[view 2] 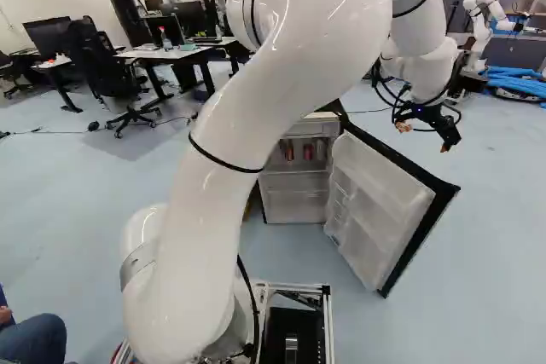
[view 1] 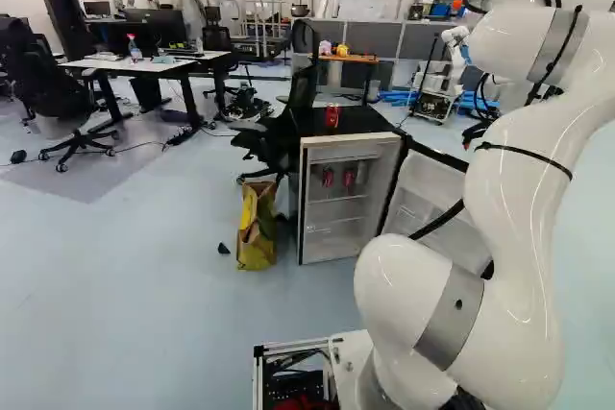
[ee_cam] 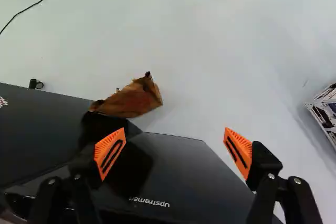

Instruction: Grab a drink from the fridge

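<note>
You have the gripper (view 2: 425,137) with its two fingers spread wide, and the wrist view shows one orange pad (ee_cam: 110,153) well apart from the other, nothing gripped between them. In the gap you see the glossy black outside of the fridge (view 1: 351,140), lying beneath the fingers.

Your drinks are well apart from the fingertips. Two red cans (view 1: 328,177) stand side by side on the upper shelf inside the open fridge, with a darker can (view 1: 361,172) just beside them at their 3 o'clock in the left base view. Seen from the right base view, all three lie at about 9 o'clock from your gripper, and the open door (view 2: 367,189) lies at about 7. One more drink, a red can (view 1: 332,115), sits on top of the fridge in the left base view, at about 12 o'clock from the shelved ones.

Taking 12 as straight ahead of your fingers in the wrist view, the yellow-brown bag (ee_cam: 131,98) is near 11 o'clock and a thin black cable (ee_cam: 31,6) runs over the floor (ee_cam: 210,51) farther out, between 10 and 11
</note>
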Controlling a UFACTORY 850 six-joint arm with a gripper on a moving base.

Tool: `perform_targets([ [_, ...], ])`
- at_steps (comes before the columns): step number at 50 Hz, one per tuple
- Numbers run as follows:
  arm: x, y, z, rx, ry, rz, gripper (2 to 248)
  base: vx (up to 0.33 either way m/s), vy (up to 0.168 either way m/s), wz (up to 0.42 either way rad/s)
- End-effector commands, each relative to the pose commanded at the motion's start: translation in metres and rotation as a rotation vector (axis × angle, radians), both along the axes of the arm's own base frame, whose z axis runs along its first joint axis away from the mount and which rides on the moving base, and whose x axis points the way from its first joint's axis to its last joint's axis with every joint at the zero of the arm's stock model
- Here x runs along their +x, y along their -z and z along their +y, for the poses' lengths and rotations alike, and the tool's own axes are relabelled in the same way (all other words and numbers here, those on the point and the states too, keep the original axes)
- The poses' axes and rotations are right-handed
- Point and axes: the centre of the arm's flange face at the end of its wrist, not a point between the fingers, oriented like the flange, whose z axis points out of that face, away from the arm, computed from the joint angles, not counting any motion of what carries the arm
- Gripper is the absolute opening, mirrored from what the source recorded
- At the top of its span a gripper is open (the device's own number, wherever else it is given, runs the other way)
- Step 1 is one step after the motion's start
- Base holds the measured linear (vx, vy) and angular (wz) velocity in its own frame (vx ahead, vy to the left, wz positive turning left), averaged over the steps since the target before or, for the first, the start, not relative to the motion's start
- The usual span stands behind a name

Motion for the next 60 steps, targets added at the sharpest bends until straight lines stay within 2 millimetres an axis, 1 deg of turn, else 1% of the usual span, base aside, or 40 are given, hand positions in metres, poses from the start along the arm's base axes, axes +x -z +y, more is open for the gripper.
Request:
perform_targets([
  [14, 0.003, 0.02, -0.003, 0.018, 0.0, 0.016, 247, 0.0, 0.0, 0.0],
  [36, 0.0, 0.021, 0.0, 0.049, -0.001, 0.04, 247, 0.0, 0.0, 0.0],
  [60, -0.016, 0.021, 0.012, 0.101, 0.004, 0.081, 247, 0.0, 0.0, 0.0],
])
